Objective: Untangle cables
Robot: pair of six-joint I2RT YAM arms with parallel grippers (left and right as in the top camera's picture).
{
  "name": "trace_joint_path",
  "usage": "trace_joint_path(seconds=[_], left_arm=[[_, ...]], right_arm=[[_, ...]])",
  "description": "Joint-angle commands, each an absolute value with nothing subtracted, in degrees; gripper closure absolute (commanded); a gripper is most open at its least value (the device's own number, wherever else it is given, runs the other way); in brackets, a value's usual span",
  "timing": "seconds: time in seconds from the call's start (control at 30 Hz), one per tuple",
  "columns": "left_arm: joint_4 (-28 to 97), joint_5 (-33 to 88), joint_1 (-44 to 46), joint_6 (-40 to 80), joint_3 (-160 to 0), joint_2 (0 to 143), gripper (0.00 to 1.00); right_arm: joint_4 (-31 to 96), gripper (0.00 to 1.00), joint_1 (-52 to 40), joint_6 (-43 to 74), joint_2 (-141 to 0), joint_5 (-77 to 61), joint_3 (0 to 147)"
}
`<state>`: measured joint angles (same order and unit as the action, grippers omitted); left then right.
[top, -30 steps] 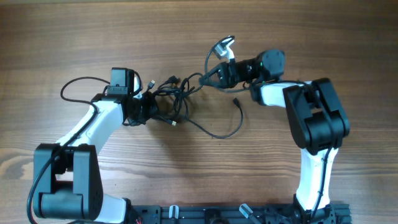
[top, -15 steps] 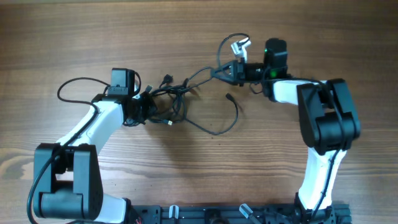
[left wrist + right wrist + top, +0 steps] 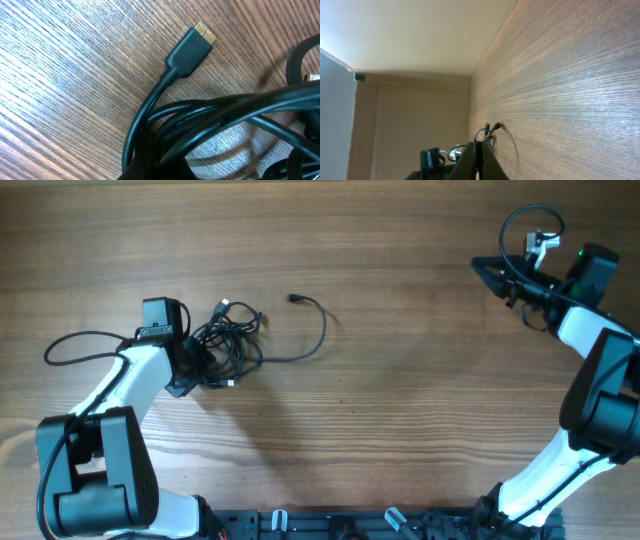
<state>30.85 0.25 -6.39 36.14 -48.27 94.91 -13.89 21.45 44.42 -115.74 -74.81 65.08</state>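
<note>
The black cables (image 3: pixel 228 343) lie as a tight bundle at the table's left, with one loose strand (image 3: pixel 322 332) curving right to a plug (image 3: pixel 295 298). My left gripper (image 3: pixel 193 366) is at the bundle's left edge, shut on the cables. The left wrist view shows the thick black strands (image 3: pixel 225 120) close up and a plug with a gold tip (image 3: pixel 192 46); the jaws are hidden under them. My right gripper (image 3: pixel 487 269) is far right near the back, shut and empty, well away from the cables. In the right wrist view its jaws (image 3: pixel 478 150) are pressed together and the bundle (image 3: pixel 490 132) is small and far off.
The table is bare wood. The left arm's own wire (image 3: pixel 75 345) loops out to the left. The right arm's wire (image 3: pixel 525 225) loops above its wrist. The arm bases stand at the front edge.
My right gripper has swung far to the right and no longer holds a cable. My left gripper has dragged the bundle left. The loose strand now lies slack on the table.
</note>
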Motion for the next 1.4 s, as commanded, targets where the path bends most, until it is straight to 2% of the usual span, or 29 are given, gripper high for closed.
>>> trace_joint_path(seconds=[0.0,0.1,0.17,0.27,0.43,0.53,0.7,0.77,0.93,1.07,1.23,1.3,1.33,1.37], left_arm=[[29.3,-1.5,-6.9,33.9,-46.8,95.8,0.96],[28.4,-0.9,-5.8,33.2,-46.8,95.8,0.96],[28.1,-0.6,-5.0,33.2,-46.8,95.8,0.96],[26.9,3.1,-3.7,29.1,-46.8,95.8,0.96],[27.7,10.6,-3.2,23.6,-47.7,94.8,0.83],[33.7,11.0,-4.0,22.2,-51.5,90.6,0.7],[39.5,11.0,-3.7,21.7,-54.5,81.2,0.32],[40.8,11.1,-3.2,19.7,-54.5,77.4,0.25],[40.0,10.9,0.0,17.6,-54.4,74.3,0.3],[37.4,8.4,3.7,15.2,-54.4,77.0,0.33],[33.2,3.0,6.6,15.2,-54.4,83.5,0.34],[30.6,2.6,7.8,15.2,-54.4,85.8,0.44],[29.7,2.1,8.1,15.2,-54.4,86.6,0.55],[29.0,1.5,8.3,15.2,-54.4,87.0,0.73]], right_arm=[[-12.1,0.95,21.5,37.4,-114.6,-79.8,65.1],[-9.3,0.94,19.6,35.3,-114.3,-79.6,65.1],[-5.6,0.74,17.3,31.9,-114.3,-78.5,65.1],[0.3,0.51,12.9,25.0,-114.3,-72.2,65.1],[3.9,0.49,7.1,19.6,-114.3,-67.3,65.1],[4.0,0.49,5.3,19.6,-114.3,-66.9,65.1],[8.7,0.48,4.9,17.3,-114.3,-66.8,65.1],[11.9,0.47,4.1,14.6,-114.3,-65.7,65.1],[15.7,0.44,-0.6,11.9,-114.3,-59.7,65.1],[15.7,0.38,-4.6,12.1,-114.3,-57.5,65.1],[15.7,0.36,-8.7,12.2,-114.3,-56.6,65.1],[15.7,0.31,-10.6,12.2,-114.3,-56.5,65.1],[15.6,0.29,-11.5,12.2,-114.3,-56.5,65.1],[15.5,0.26,-12.9,12.2,-114.3,-56.2,65.1]])
